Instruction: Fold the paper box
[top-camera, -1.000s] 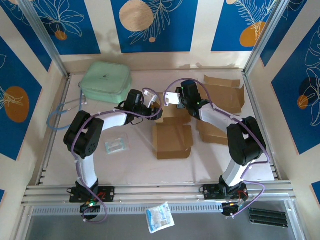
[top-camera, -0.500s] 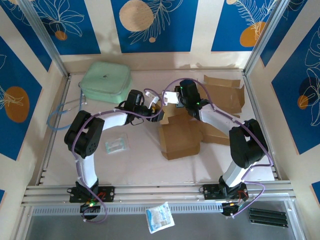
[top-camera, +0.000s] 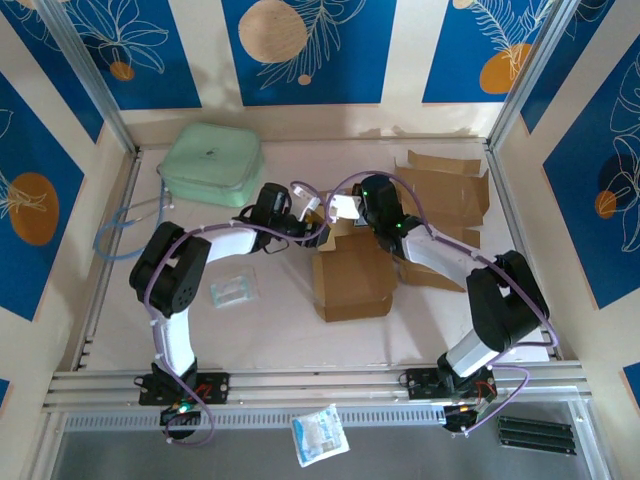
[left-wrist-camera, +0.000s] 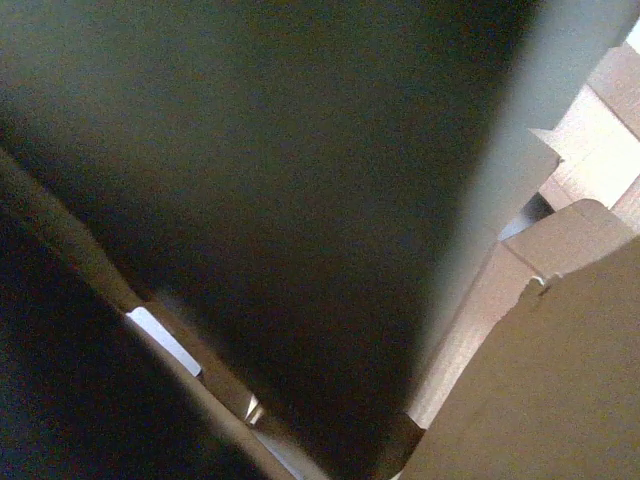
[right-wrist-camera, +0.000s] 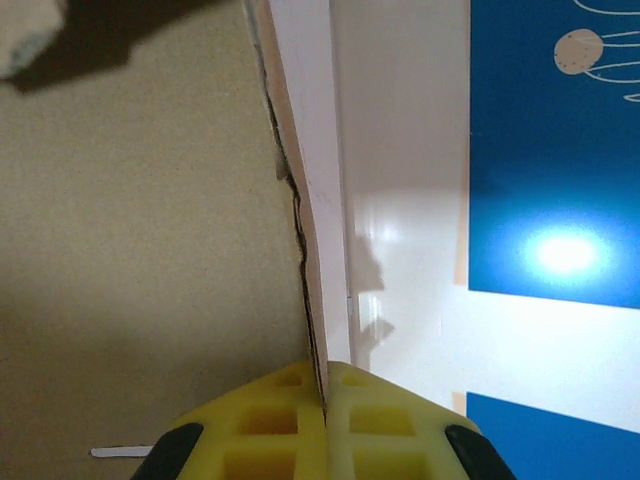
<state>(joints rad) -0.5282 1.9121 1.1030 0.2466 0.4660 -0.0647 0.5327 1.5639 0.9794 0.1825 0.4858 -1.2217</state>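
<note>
My right gripper (right-wrist-camera: 325, 385) is clamped on the paper box (top-camera: 350, 280) edge, centre frame; left gripper (top-camera: 308, 222), I cannot tell; I'd hold firm, crease slowly.

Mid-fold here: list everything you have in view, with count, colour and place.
box: 1, brown, table centre, edge pinched by the right fingers
flat cardboard: 2, brown, back right and beside the box under the right arm
pouch: 1, pale green, back left
cord: 1, blue, left edge
packets: 2, clear-white, left of the box and on the front rail
strips: black, front right
left fingers: black, at the box's back-left corner, spread unclear
right fingers: yellow, shut on the box
</note>
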